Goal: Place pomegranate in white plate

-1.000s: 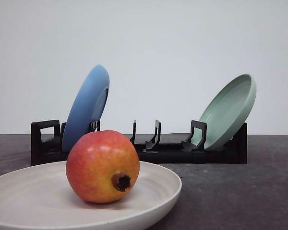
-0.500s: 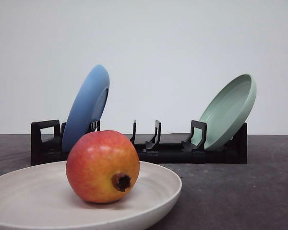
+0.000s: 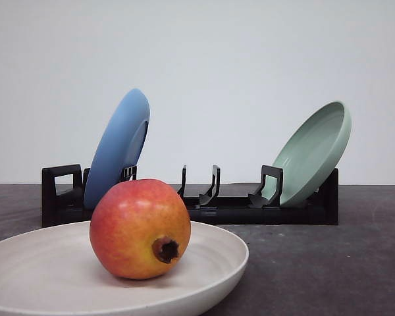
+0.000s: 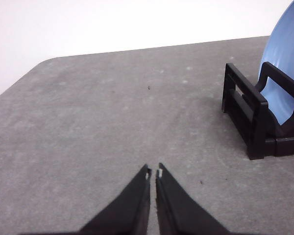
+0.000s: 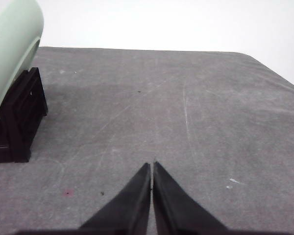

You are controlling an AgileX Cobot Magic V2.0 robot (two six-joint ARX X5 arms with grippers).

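Up front, your pomegranate (image 3: 140,229) sits inside the white plate (image 3: 214,263), resting on the plate's floor with its dark calyx turned toward the camera and slightly right. Behind it, a black dish rack (image 3: 224,205) stands on the grey table (image 3: 316,263), with a blue plate (image 3: 116,148) leaning in its left end and a pale green plate (image 3: 313,153) leaning in its right end. From the left wrist camera you see the left gripper (image 4: 153,174) over bare tabletop, its fingers drawn almost together and holding nothing, the rack's end and the blue plate off to one side. Your right gripper (image 5: 151,169) is likewise pinched closed and empty above the table, near the rack's green-plate end.
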